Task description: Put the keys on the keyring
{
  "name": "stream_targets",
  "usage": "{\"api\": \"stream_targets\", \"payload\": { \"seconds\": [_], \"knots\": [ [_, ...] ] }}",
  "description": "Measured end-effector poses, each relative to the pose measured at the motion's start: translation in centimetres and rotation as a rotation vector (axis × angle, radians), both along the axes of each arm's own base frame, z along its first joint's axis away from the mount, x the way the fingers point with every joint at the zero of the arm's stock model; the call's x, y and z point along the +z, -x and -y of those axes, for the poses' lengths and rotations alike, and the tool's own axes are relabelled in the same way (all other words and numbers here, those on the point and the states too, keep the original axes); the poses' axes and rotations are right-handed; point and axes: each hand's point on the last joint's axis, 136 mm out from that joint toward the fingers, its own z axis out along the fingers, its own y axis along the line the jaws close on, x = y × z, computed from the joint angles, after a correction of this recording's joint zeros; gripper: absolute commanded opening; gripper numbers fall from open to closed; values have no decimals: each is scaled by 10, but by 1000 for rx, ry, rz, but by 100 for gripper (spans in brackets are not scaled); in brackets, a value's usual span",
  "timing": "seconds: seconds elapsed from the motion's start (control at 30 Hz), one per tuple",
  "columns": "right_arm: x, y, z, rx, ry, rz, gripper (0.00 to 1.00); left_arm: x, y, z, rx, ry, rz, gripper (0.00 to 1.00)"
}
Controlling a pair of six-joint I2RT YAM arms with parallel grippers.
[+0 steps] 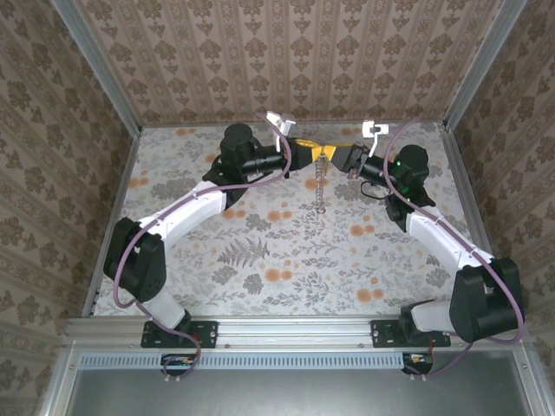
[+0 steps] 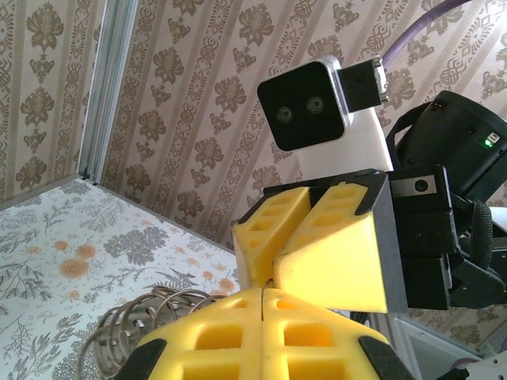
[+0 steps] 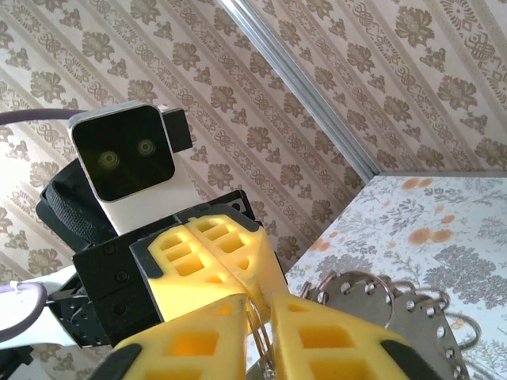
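Note:
My left gripper point(image 1: 318, 152) and right gripper point(image 1: 335, 155) meet tip to tip above the back middle of the table. In the left wrist view my yellow fingers point(image 2: 238, 332) are pressed together with the keyring point(image 2: 268, 283), a thin wire, caught in their seam. The right gripper point(image 3: 265, 309) is closing on the same thin keyring point(image 3: 258, 340), whose wire runs through the narrow slit between its fingers. A bunch of wire rings and flat grey metal pieces point(image 1: 321, 186) hangs below both grippers. I cannot pick out the keys among them.
The hanging bunch shows as coiled rings point(image 2: 135, 317) low on the left of the left wrist view and as holed grey discs point(image 3: 372, 305) in the right wrist view. Patterned walls point(image 1: 295, 61) and metal corner posts enclose the floral table point(image 1: 286, 251).

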Motion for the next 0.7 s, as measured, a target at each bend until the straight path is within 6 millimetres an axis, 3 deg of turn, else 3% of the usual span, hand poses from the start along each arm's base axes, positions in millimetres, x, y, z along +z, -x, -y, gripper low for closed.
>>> {"api": "stream_targets", "payload": {
  "seconds": [0.07,0.33,0.5,0.7],
  "knots": [
    [1,1,0,4,-2,5,0,0,0,0,0,1,-2,0],
    [-1,1,0,3,-2,2,0,0,-1,-1,2,1,-7,0],
    [-5,-1,0,0,18,-12,0,-1,-5,-5,12,0,-17,25],
    [-18,-14,0,2,56,-73,0,4,-33,-36,87,2,-10,42]
  ]
}}
